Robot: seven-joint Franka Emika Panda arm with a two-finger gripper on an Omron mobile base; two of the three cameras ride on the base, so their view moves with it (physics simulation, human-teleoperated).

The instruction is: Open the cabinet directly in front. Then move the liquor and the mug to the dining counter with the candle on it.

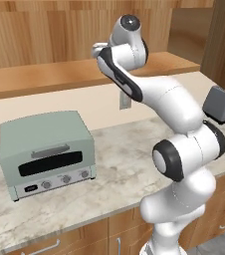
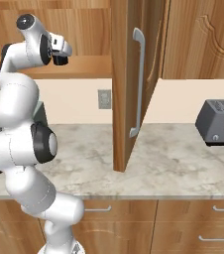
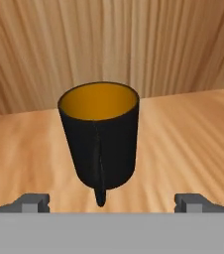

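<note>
Across the left base view, the white arm rises from the lower right and folds up toward the top centre, its hand reaching into the open cabinet [image 1: 45, 74], whose wooden shelf runs as a broad band through the upper half. Below it, at centre left, a pale green toaster oven [image 1: 47, 153] sits on the marble wall counter [image 1: 124, 174], and a grey toaster [image 1: 223, 104] stands at the right edge. The fingers themselves are hidden by the wrist here.

From the right base view, the cabinet door [image 2: 129, 84] stands swung out in the middle of the frame, its long silver handle [image 2: 139, 82] facing the camera — so the opening step looks done. The gripper [image 2: 60, 58] sits at upper left, level with the shelf, pointed inward; that height fits a reach for something standing on the shelf.

Seen in the hand view, the mug [image 3: 100, 139] fills the centre, upright on the shelf boards, yellow-orange inside, its handle turned toward the camera. The two fingertips [image 3: 32, 202] show at lower left and lower right, spread wide apart and holding nothing — wide enough, I judge, to pass either side of the mug. The handle facing the hand may get in the way of a clean close.
</note>
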